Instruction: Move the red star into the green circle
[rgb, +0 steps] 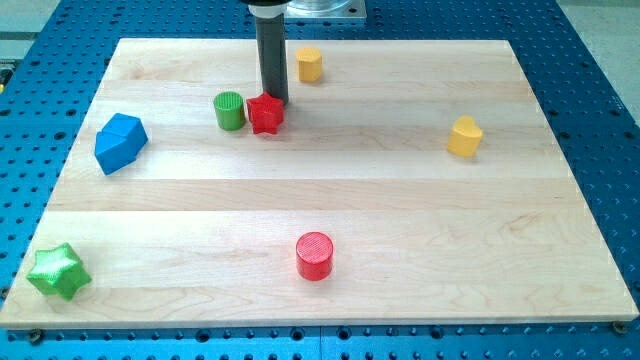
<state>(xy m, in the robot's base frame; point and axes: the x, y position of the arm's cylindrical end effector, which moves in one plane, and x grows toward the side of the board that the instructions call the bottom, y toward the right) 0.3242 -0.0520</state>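
The red star (265, 115) lies on the wooden board near the view's top, left of centre. The green circle (229, 110), a short green cylinder, stands just to its left; the two are almost touching or touching. My tip (275, 102) is the lower end of a dark rod that comes down from the view's top. It stands right behind the red star, at its upper right edge, and seems to touch it.
A yellow block (309, 64) sits just right of the rod near the top. A yellow block (464, 136) is at the right. A blue block (120, 143) is at the left, a green star (57, 271) at the bottom left, a red cylinder (314, 256) at the bottom centre.
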